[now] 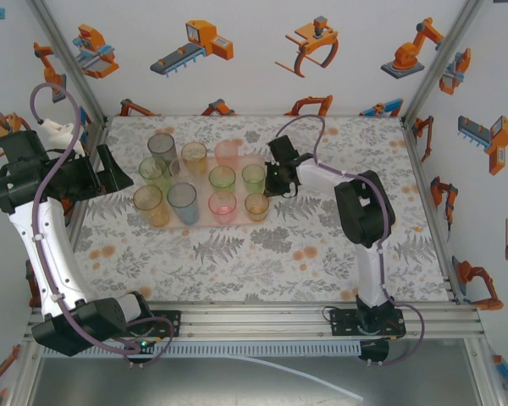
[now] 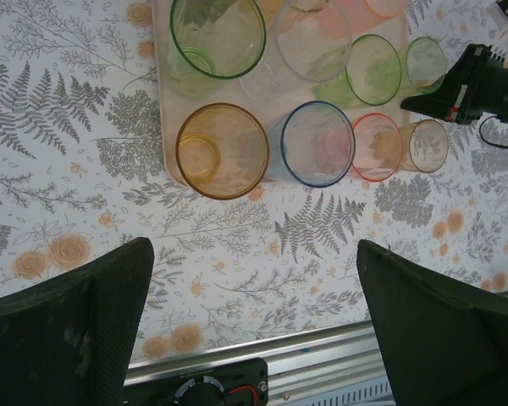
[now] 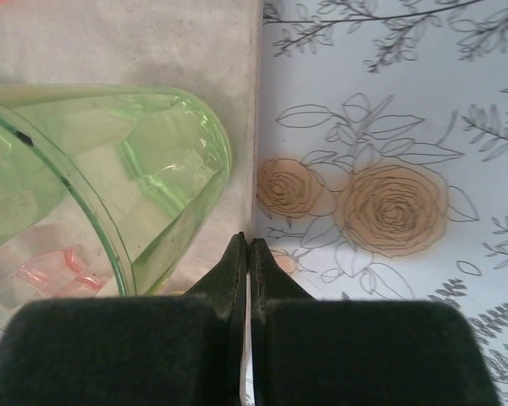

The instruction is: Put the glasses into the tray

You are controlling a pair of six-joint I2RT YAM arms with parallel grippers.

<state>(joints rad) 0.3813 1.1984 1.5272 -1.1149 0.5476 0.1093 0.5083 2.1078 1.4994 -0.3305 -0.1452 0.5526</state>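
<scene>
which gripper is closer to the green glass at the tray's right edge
Right. The right gripper, shut, sits just beside the green glass at the tray edge; the left gripper, open, is beyond the tray's opposite, left side.

Inside a white-walled enclosure, the far wall (image 1: 254, 85), left wall (image 1: 4, 76) and right wall (image 1: 495, 76) carry cartoon prints of orange and blue-grey robot arms, claws and conveyor machines. Two slanted aluminium posts (image 1: 68, 57) frame the far corners. A cloth (image 1: 262, 254) printed with grey fern fronds (image 2: 317, 224) and pale orange roses (image 3: 394, 207) covers the whole tabletop. Along the near edge runs a silver slotted rail (image 1: 254, 321), with a ribbed white strip (image 1: 262, 348) just below it. Nearer still lies a dull grey metal surface (image 1: 195, 385), crossed by a thin white tube (image 1: 296, 378). The light is bright and even, casting only soft shadows.
</scene>
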